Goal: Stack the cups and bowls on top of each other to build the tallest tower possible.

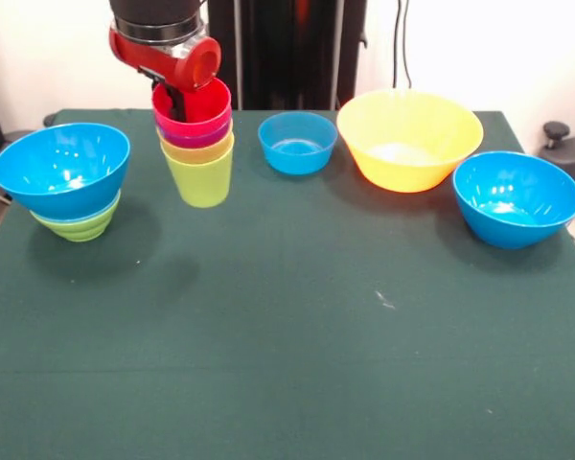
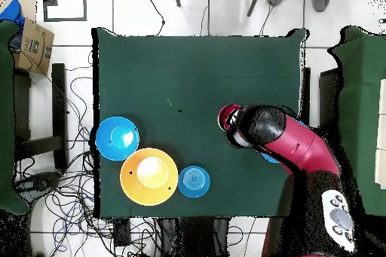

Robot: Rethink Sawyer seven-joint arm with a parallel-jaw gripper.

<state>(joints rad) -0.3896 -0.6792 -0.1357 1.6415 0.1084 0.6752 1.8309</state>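
Note:
Red, purple, yellow and lime green cups (image 1: pixel 198 153) are nested into one stack. The stack hangs a little above the table at the back left, with a faint shadow below it. My gripper (image 1: pixel 179 100) reaches into the top red cup (image 2: pixel 223 117) and is shut on its rim. A large blue bowl (image 1: pixel 62 165) sits nested in a lime green bowl (image 1: pixel 79 226) at the far left. A small blue bowl (image 1: pixel 297 142), the very large yellow bowl (image 1: pixel 409 137) and another large blue bowl (image 1: pixel 516 198) stand singly to the right.
The green cloth table (image 1: pixel 287 364) spreads out in front of the bowls. From overhead, my arm (image 2: pixel 290 145) covers most of the blue-on-green pile, and the yellow bowl (image 2: pixel 149 176), small blue bowl (image 2: pixel 194 182) and large blue bowl (image 2: pixel 117 138) cluster at the lower left.

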